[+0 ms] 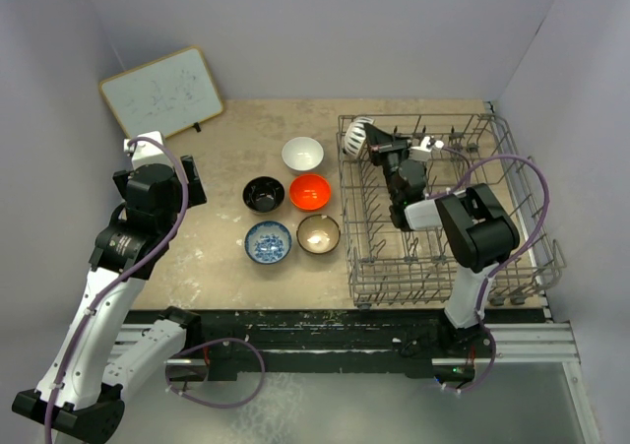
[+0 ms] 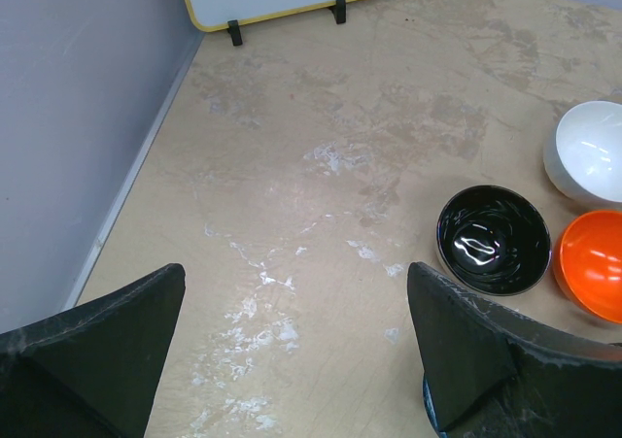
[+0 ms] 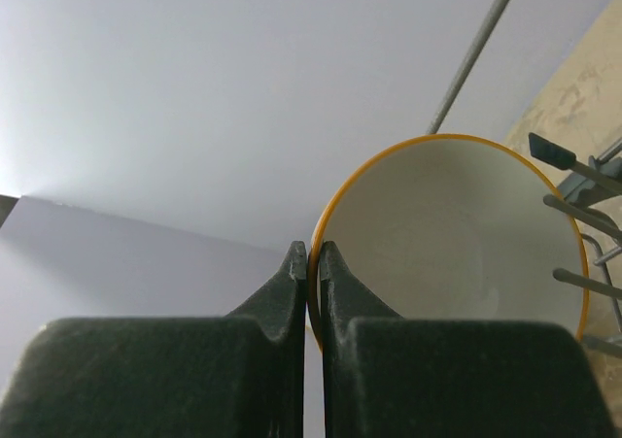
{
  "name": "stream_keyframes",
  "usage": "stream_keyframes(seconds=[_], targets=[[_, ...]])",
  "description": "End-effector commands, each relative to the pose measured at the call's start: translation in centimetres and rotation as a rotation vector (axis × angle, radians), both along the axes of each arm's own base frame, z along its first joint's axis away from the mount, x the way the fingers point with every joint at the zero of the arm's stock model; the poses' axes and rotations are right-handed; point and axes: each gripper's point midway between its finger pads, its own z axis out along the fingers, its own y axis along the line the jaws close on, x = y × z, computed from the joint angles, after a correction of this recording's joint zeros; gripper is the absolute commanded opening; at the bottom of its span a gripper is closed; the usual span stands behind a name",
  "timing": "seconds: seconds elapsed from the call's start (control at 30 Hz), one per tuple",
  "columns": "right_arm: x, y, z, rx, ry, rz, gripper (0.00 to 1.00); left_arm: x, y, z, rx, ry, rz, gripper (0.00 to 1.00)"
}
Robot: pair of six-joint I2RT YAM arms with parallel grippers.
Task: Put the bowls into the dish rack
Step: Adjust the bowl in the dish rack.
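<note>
- Looking down from above, we see five bowls grouped on the tan table (image 1: 226, 139), just left of the grey wire dish rack (image 1: 443, 291).
- At the far side sits the white bowl (image 1: 302, 154). Nearer are the black bowl (image 1: 264, 194) and the orange-red bowl (image 1: 310, 191). Nearest are the blue-and-white bowl (image 1: 268, 240) and the brown bowl (image 1: 318, 233), which is cream inside.
- We find the right gripper (image 3: 313, 263) pinched tight on the rim of a sixth, cream bowl (image 3: 457, 234). It holds the bowl tipped on edge at the rack's far left corner.
- We see the left gripper (image 2: 296, 273) spread wide and gripping nothing, above bare table left of the bowls.
- A white board (image 1: 162, 92) leans at the far left corner.
</note>
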Motion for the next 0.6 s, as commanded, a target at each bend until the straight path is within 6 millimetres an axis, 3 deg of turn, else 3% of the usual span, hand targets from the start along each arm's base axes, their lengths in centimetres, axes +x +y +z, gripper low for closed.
stream_keyframes(seconds=[0.0,0.33,0.57], targets=[[-0.9,-1.2,4.5,0.084,-0.101,-0.038,0.0,0.2,0.1,1.2,0.005,-0.042,0.004,0.99],[-1.5,-2.4,2.7,0.158,-0.043,-0.073,0.0,0.3,0.0,1.2,0.005,-0.042,-0.001,0.99],[-1.8,-3.5,4.8,0.215,-0.136,-0.105,0.0,0.3,0.0,1.3,0.006,-0.039,-0.007,0.99]])
